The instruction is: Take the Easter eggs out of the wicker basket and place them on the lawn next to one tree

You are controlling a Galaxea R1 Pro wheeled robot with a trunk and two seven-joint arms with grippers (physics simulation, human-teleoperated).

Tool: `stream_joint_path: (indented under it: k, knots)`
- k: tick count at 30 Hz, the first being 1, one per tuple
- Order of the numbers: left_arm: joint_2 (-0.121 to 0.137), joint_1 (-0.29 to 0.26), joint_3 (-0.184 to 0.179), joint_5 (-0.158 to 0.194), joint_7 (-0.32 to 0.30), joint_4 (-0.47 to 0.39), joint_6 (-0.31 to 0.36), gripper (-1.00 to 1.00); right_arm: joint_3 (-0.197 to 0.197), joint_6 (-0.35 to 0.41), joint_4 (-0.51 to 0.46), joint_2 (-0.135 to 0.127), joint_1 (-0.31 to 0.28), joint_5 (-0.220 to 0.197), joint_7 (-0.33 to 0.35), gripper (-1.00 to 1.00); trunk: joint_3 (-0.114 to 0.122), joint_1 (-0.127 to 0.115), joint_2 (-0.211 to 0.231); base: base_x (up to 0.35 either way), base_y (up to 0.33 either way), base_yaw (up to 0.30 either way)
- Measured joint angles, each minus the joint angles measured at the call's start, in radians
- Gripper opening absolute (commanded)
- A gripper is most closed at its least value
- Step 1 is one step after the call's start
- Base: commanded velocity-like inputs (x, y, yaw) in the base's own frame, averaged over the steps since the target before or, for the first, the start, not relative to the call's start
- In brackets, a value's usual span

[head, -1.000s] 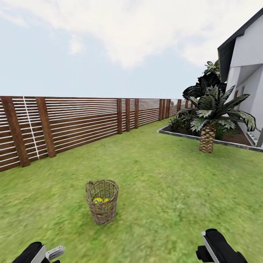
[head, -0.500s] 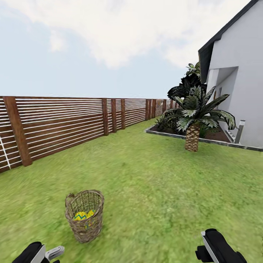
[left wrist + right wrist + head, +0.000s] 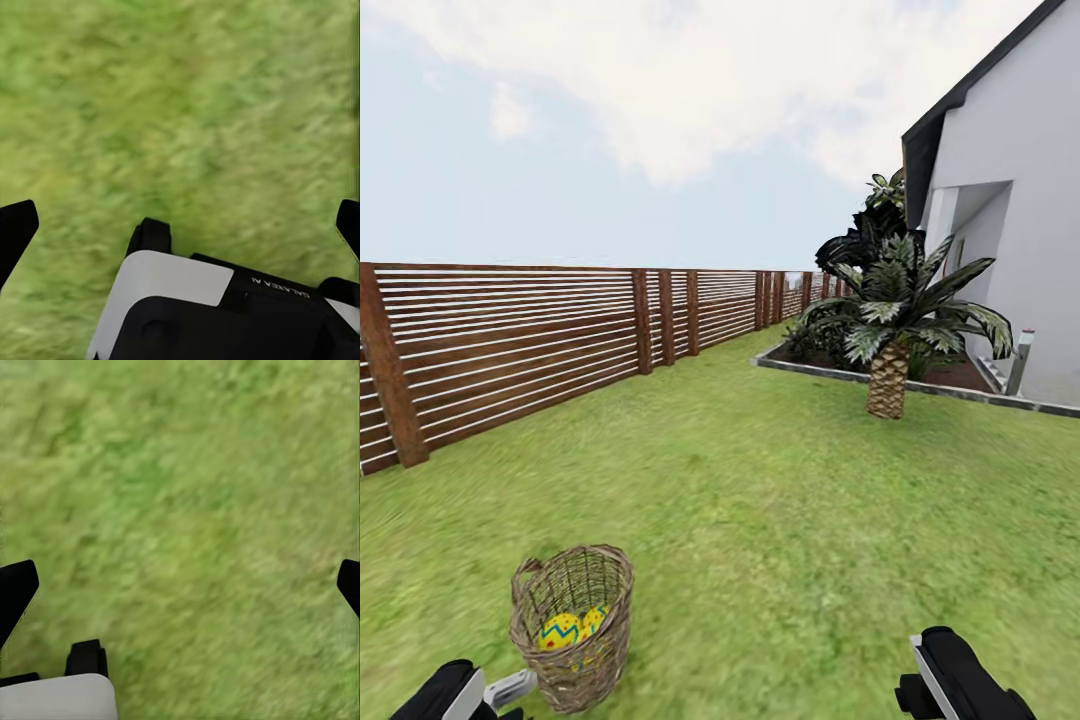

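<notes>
Third Easter egg [image 3: 575,628] hidden inside wicker basket [image 3: 572,640]

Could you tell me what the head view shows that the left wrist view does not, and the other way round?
Head view alone: the wicker basket standing upright on the lawn with painted eggs inside, the slat fence, a palm plant and the white house.

Left wrist view alone: a close look at the left claw, its fingertips spread wide with bare grass between them.

Both: the green lawn and part of the left arm.
</notes>
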Motion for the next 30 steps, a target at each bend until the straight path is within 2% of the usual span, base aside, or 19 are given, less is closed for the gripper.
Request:
stream_joint_path:
  k: [9, 30]
  knots:
    - [0.008, 0.000, 0.001, -0.001, 0.000, -0.002, -0.001, 1.00, 0.002, 0.000, 0.000, 0.008, 0.000, 0.001, 0.000, 1.00, 0.000, 0.000, 0.000, 0.339, 0.000, 0.000]
    - [0.005, 0.000, 0.001, -0.002, 0.001, -0.002, -0.001, 1.00, 0.009, 0.000, 0.001, 0.009, 0.000, 0.001, 0.000, 1.00, 0.000, 0.000, 0.000, 0.339, 0.000, 0.000]
